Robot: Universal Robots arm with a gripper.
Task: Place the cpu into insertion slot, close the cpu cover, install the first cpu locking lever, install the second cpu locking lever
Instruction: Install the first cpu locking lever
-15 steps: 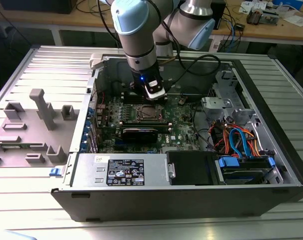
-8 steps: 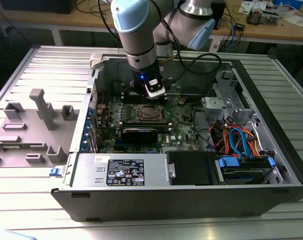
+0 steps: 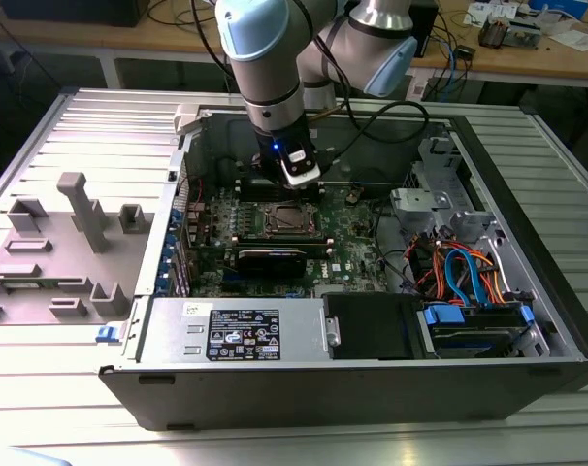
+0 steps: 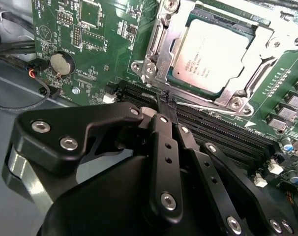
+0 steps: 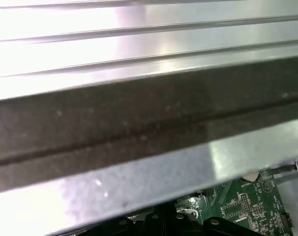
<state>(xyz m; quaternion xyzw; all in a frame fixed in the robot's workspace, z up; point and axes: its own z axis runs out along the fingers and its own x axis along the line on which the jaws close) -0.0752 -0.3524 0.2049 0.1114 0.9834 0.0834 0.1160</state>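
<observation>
The cpu (image 4: 213, 51), a silvery-grey square chip, lies in the insertion slot (image 3: 292, 221) on the green board. The cpu cover (image 4: 158, 46), a thin silvery frame, lies flat around the chip's edges. A thin silvery locking lever (image 4: 213, 106) runs along the socket's side nearest the gripper. My gripper (image 4: 167, 98) hangs just over the socket's edge with its black fingers (image 4: 161, 147) pressed together, shut. Its tips meet at the end of that lever; I cannot tell whether they pinch it. In the exterior view the gripper (image 3: 296, 183) stands just behind the socket.
Black memory slots (image 4: 223, 132) run beside the socket, under the fingers. A coin battery (image 4: 59, 63) sits on the board. The case walls (image 5: 139, 123) surround the work. A power supply (image 3: 236, 330), coloured cables (image 3: 459, 272) and a grey fixture (image 3: 71, 233) lie around.
</observation>
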